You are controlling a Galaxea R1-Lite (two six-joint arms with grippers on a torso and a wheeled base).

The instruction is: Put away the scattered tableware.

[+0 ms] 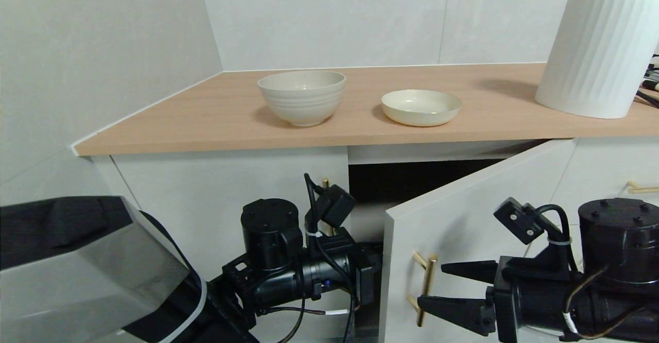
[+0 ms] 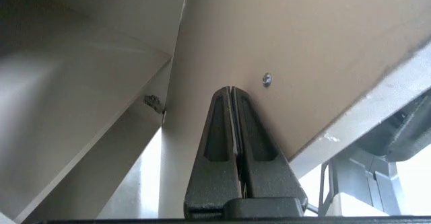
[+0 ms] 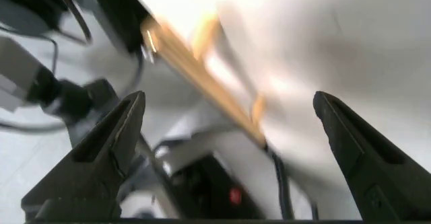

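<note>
The step in hand looks like opening the cupboard below the counter so the tableware has somewhere to go. Both pieces sit on top, near each other but apart: the cream ribbed ceramic bowl toward the corner, and the pale shallow ceramic dish to its right.

Your right pincer is spread wide, one finger on each side of the slim brass bar handle on the white cabinet door, which hangs partly ajar. Draw it back off the bar, still open, and then push the door further around its hinge with the left pincer from inside the gap. Your left pincer is closed on nothing, its arm low in the gap beside the door's free edge, so mind it as the door swings. Swing the door wide enough for the bowl to pass, too.

The head view gives you the layout – bowl, dish, the tall white ribbed cylinder far right, and how far the door stands out. The right wrist view shows the handle running aslant between the spread fingers of the right pincer, blurred, so I cannot tell its depth in the grip. The left wrist view shows the shut fingers pointing at a pale panel with a small screw – whether they touch it I cannot tell.
</note>
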